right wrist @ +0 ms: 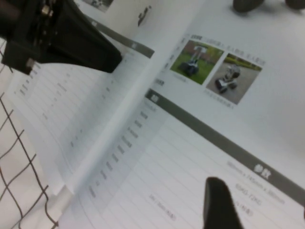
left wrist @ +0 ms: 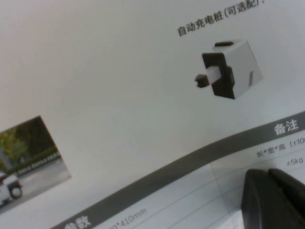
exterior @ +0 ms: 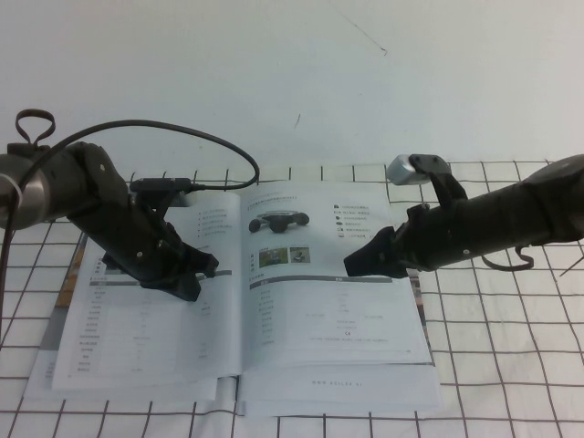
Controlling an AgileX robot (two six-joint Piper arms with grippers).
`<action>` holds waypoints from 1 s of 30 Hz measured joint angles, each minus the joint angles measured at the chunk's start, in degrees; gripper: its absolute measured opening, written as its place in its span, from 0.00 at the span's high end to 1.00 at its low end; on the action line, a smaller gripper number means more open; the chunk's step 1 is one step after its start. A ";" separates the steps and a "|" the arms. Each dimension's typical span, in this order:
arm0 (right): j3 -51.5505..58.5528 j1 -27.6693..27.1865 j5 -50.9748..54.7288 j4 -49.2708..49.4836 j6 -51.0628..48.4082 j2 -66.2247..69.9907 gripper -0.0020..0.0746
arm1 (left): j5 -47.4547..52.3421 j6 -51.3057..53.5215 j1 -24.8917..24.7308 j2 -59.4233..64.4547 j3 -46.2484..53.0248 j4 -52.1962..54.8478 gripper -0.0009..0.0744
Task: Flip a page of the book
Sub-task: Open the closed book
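The book point(exterior: 338, 388) lies open on the grid cloth. Its right-hand page point(exterior: 338, 315) shows a low black vehicle, two small photos, a grey bar and a table. My right gripper point(exterior: 359, 265) hovers low over this page's middle. In the right wrist view it point(right wrist: 259, 210) is open and empty, with one finger point(right wrist: 219, 205) above the table rows of the page point(right wrist: 190, 157). My left gripper point(exterior: 196, 278) rests on the left-hand page. Its fingers point(left wrist: 262, 195) are shut together, tips on the paper just below the grey bar. It also shows in the right wrist view point(right wrist: 112, 61).
A white cloth with a black grid point(exterior: 511, 365) covers the table around the book. A black cable point(exterior: 219, 146) arcs above the left arm. A plain white surface point(exterior: 292, 73) lies behind the book.
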 joint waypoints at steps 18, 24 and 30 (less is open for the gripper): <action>-6.83 0.00 -3.71 -32.56 26.29 0.36 0.49 | 0.00 -0.16 0.00 0.00 0.00 0.00 0.99; -6.95 0.00 -3.26 -27.52 22.72 2.38 0.49 | 0.00 -0.16 0.00 0.00 0.00 0.00 0.99; -6.95 0.00 -2.75 -22.42 18.60 2.80 0.49 | 0.00 -0.16 0.00 0.00 0.00 0.00 0.99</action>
